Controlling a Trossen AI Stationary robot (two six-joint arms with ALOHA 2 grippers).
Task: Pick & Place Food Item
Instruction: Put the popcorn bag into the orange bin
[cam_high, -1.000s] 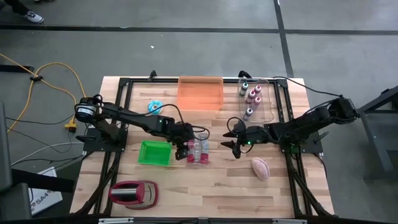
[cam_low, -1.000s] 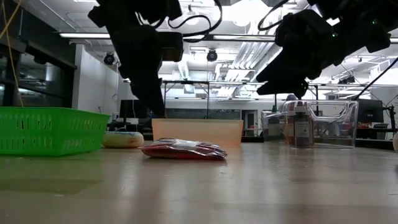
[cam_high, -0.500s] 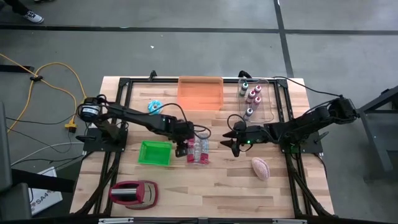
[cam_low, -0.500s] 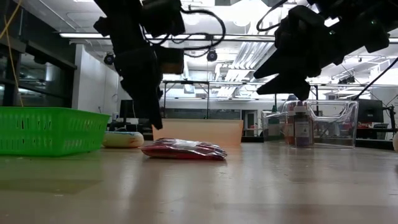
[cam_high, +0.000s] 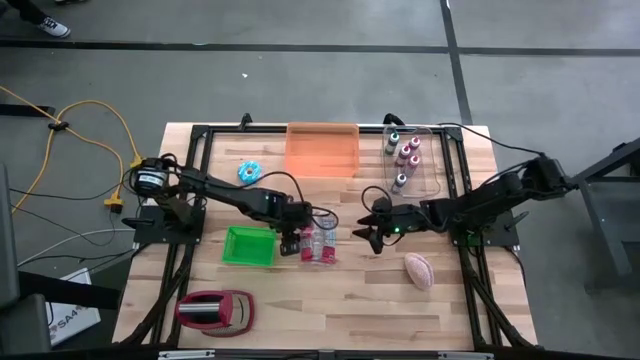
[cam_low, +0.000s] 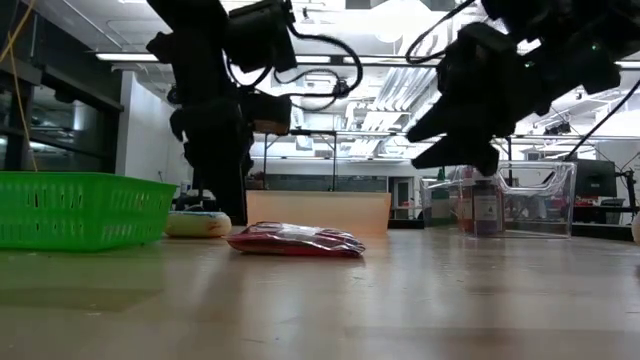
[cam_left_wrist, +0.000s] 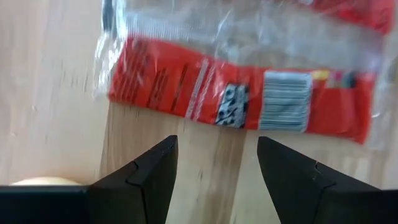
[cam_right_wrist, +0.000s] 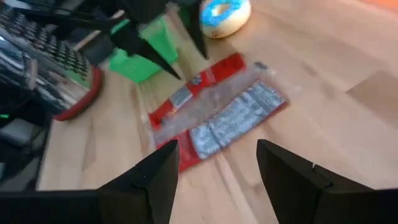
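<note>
a: where's the food item?

b: one red and clear snack packet (cam_high: 318, 243) lies flat on the wooden table (cam_high: 350, 300), near the middle, just beside the one green basket (cam_high: 248, 245).

a: and the claws?

b: two. the left gripper (cam_high: 291, 243) hangs low at the packet's basket-side edge, fingers apart with nothing between them; in its wrist view the packet (cam_left_wrist: 242, 93) lies just past the two fingers (cam_left_wrist: 149, 174). the right gripper (cam_high: 372, 232) hovers above the table on the packet's other side, near but apart from it, fingers spread and empty too.

a: what else, counted?

b: one orange bin (cam_high: 322, 148) at the far edge, one clear tray (cam_high: 432, 160) holding what looks like five small bottles (cam_high: 405, 152), though they're tiny from above. one blue-iced donut (cam_high: 248, 172), one pink oval piece (cam_high: 419, 270), and one red and silver appliance (cam_high: 214, 311) at the near left corner.
</note>
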